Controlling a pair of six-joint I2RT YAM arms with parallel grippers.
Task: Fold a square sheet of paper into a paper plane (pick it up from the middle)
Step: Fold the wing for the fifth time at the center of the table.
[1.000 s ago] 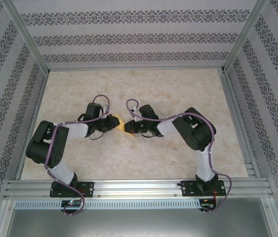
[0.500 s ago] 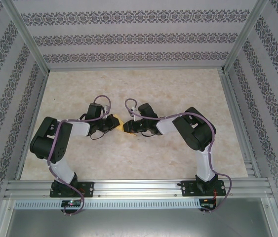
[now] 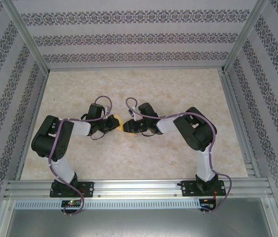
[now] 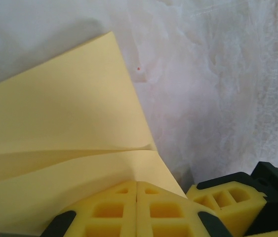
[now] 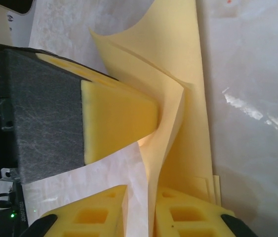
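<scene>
The square sheet of paper (image 3: 121,125), yellow and folded into layers, is held off the table between both grippers at mid-table. In the left wrist view the sheet (image 4: 55,123) fans out from the left gripper (image 4: 137,183), whose jaws are pressed together on its edge. In the right wrist view the layers (image 5: 178,74) run up between the right gripper's (image 5: 141,192) jaws, which stand slightly apart, with a gap beside the paper. A left fingertip (image 5: 119,113) presses the sheet from the left. No paper plane shape can be made out.
The pale marbled table (image 3: 178,89) is walled by patterned panels. A metal rail (image 3: 139,190) carries both arm bases at the near edge. The two grippers (image 3: 115,123) (image 3: 128,127) nearly touch.
The left jaws have closed on the paper. The right jaws have parted a little. The left arm has shifted slightly to the right.
</scene>
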